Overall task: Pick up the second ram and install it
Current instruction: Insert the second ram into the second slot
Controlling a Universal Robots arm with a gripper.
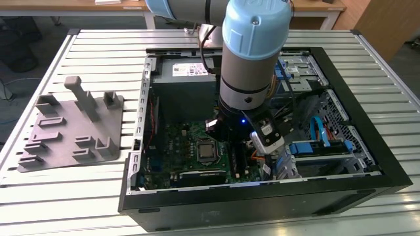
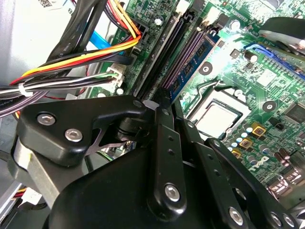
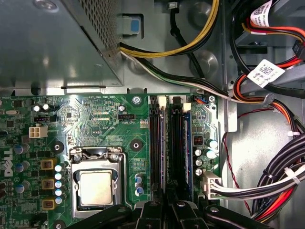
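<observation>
My gripper [image 1: 231, 146] is down inside the open computer case [image 1: 276, 191], right over the long black memory slots [image 3: 155, 143] of the green motherboard [image 3: 95, 119]. In both wrist views its tip [image 3: 167, 210] [image 2: 158, 104] sits on the slot bank, about midway along it. A thin blue-green board edge [image 3: 188, 143] [image 2: 200, 59] stands on edge along one slot. I cannot tell whether this is the second ram, or whether the gripper holds a stick. The gripper's black linkage hides the slots beneath it.
The grey moulded tray [image 1: 66, 128] with upright posts lies on the slatted table at the exterior view's left. The processor socket [image 3: 96, 185] lies beside the slots. Cable bundles [image 3: 276, 176] [image 2: 71, 67] crowd the other side, and the power supply box [image 1: 184, 78] stands behind.
</observation>
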